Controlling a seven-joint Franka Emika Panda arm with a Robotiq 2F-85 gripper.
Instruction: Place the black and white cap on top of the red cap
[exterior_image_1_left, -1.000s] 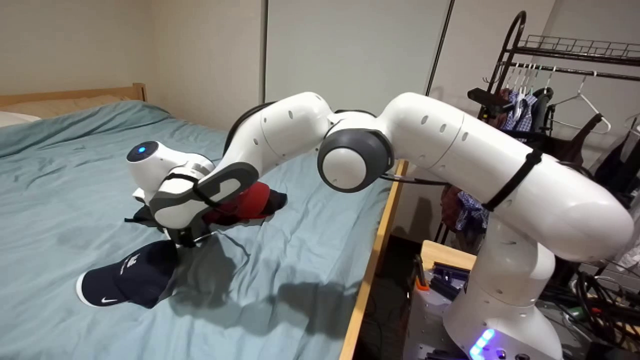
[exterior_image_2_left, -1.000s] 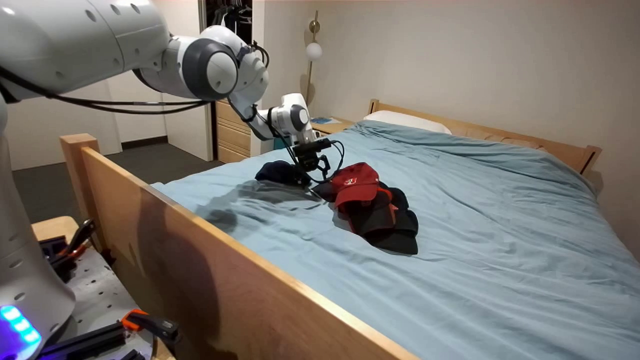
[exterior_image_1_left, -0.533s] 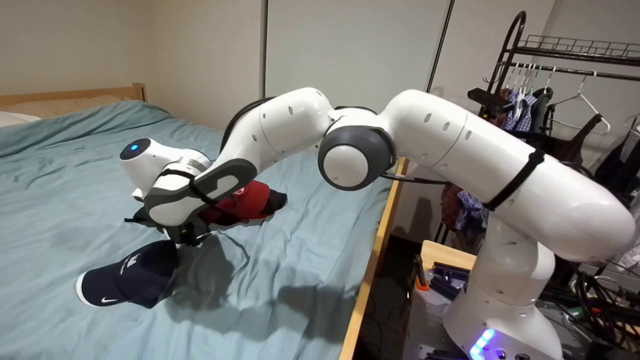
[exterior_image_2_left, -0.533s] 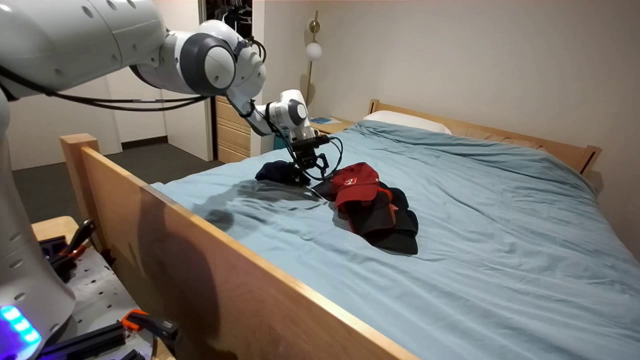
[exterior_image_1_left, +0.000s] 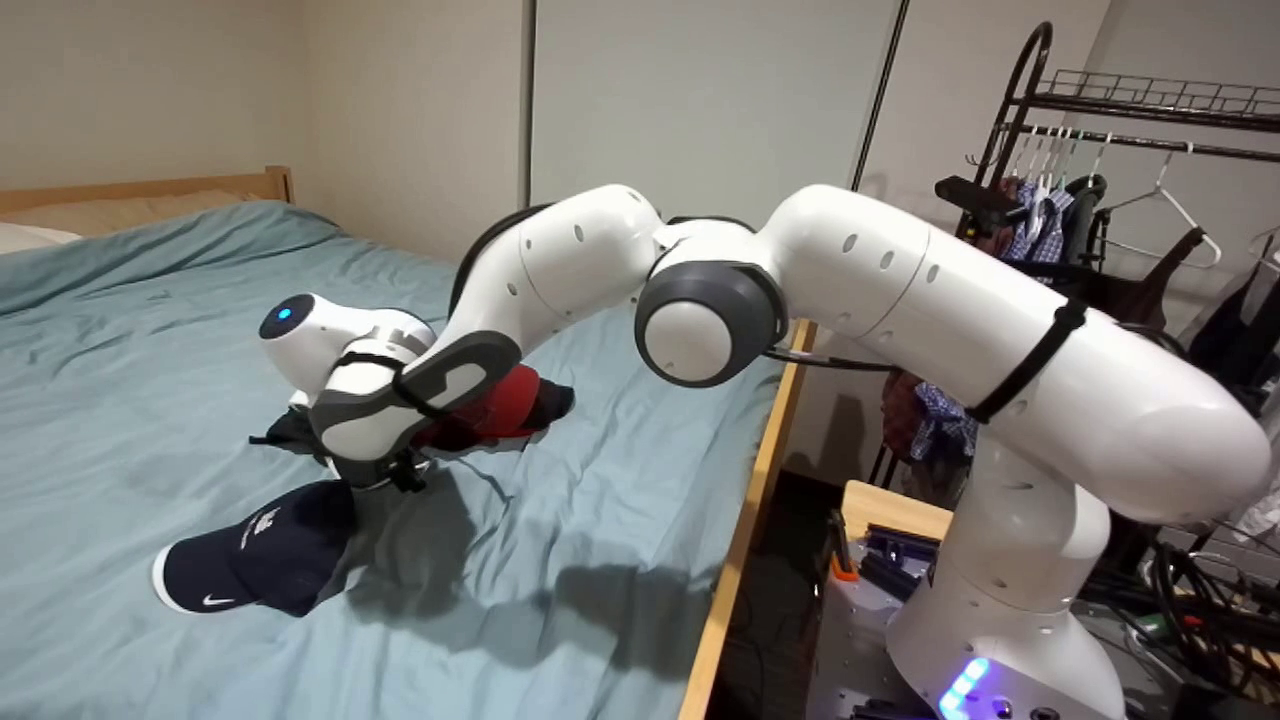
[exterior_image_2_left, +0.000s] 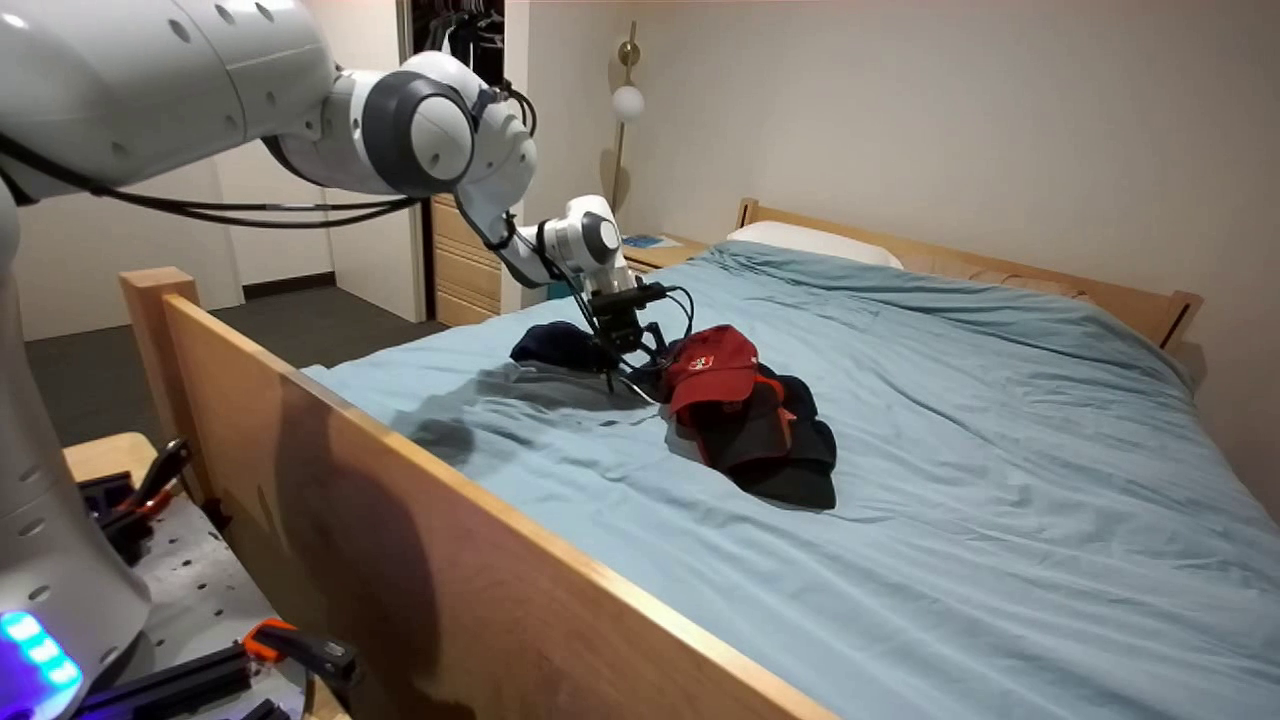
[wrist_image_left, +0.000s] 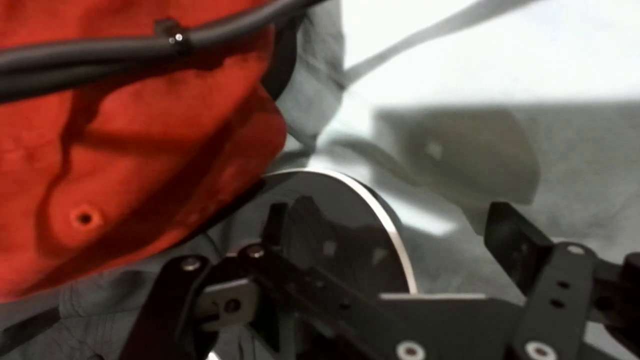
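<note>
One claw (wrist_image_left: 389, 220), wide, at b/w cap (wrist_image_left: 345, 220) by red cap (exterior_image_2_left: 712, 368); closet (exterior_image_2_left: 492, 68) w/ clothes (exterior_image_2_left: 464, 40).

1. i'm reading an exterior view: set above bed height, tipped slightly down, sighting along the footboard (exterior_image_1_left: 747, 530) and across the bed (exterior_image_1_left: 130, 370), the arm (exterior_image_1_left: 870, 260) spanning mid-frame with its base (exterior_image_1_left: 1010, 580) at lower right.
2. and here, in an exterior view, a perforated plate (exterior_image_2_left: 205, 575) sits close at lower left; i'm peering diagonally over the footboard, the headboard (exterior_image_2_left: 1130, 300) far back at right.
3. both exterior views catch the arm, the bed and the red cap (exterior_image_2_left: 720, 345), from opposite sides of the arm.
4. wrist view, my nearest: it's aimed down past the gripper (wrist_image_left: 387, 222) at the frame's bottom, the red cap cropped at left.
</note>
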